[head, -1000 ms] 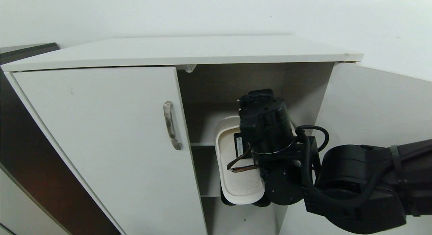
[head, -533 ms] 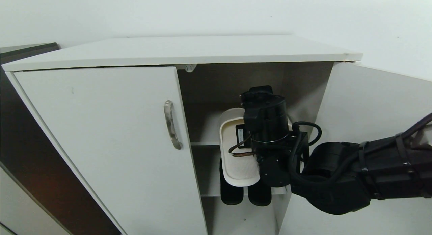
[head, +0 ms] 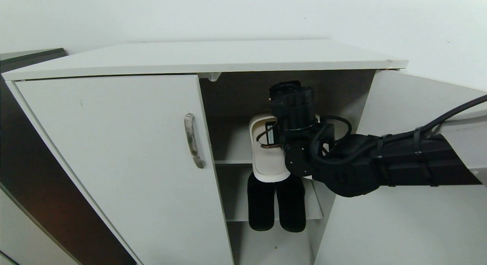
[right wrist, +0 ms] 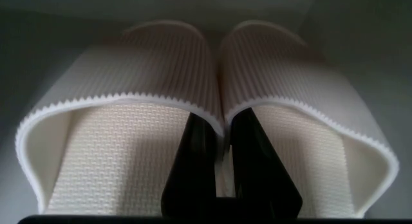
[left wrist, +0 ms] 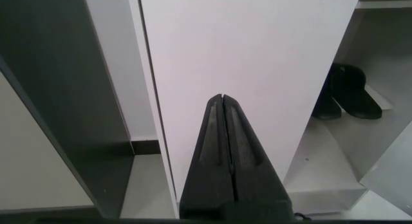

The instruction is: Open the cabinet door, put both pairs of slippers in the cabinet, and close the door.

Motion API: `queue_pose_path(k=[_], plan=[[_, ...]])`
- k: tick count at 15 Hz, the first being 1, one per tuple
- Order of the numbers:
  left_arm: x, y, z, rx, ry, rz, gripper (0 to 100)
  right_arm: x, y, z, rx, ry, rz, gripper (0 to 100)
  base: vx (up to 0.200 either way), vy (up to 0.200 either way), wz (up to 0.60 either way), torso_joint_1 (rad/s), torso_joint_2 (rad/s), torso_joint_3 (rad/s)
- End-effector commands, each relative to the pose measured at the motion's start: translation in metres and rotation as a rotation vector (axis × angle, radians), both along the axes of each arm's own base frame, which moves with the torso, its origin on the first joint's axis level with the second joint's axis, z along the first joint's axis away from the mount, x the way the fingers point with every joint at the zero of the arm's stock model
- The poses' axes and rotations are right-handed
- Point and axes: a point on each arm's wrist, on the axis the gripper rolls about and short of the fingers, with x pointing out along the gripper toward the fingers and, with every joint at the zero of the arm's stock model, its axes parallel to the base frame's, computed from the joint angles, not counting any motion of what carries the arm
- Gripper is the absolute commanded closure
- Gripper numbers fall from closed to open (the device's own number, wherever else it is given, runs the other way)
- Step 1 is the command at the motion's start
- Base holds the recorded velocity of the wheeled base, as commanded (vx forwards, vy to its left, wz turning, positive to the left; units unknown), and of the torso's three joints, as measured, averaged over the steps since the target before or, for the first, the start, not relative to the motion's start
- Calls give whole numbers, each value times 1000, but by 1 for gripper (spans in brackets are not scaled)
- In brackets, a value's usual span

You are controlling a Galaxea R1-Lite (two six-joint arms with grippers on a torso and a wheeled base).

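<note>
Left door [head: 114, 162]: shut, with a metal handle [head: 193, 141] by its inner edge.
Left gripper [left wrist: 223, 105]: fingers pressed together with nothing between them, held in front of a white panel of the cabinet [head: 205, 57].
White slippers [head: 266, 162]: carried side by side inside the cabinet at the upper shelf [head: 232, 149]; contact with the shelf cannot be told.
Black slippers [head: 276, 204]: laid together on the lower shelf, heels past its front edge.
Right gripper [right wrist: 223, 130]: clamped on the white slippers' adjoining inner walls.
Right door [head: 399, 116]: swung open.
</note>
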Motion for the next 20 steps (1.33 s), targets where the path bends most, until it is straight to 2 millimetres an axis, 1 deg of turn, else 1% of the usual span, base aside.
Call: queue_pose_path(k=[1, 4, 12, 20], plan=[[0, 0, 0, 0, 1, 0, 100, 16, 7, -4, -2, 2, -14, 100, 0, 0, 0, 0, 0, 0], [0, 0, 0, -2, 1, 0, 100, 23, 11, -7, 3, -1, -16, 100, 0, 0, 0, 0, 0, 0], [0, 0, 0, -2, 1, 0, 100, 31, 15, -9, 3, 3, 0, 100, 0, 0, 0, 0, 0, 0], [0, 0, 0, -2, 1, 0, 100, 37, 13, -16, -8, 16, -11, 100, 0, 0, 0, 0, 0, 0]])
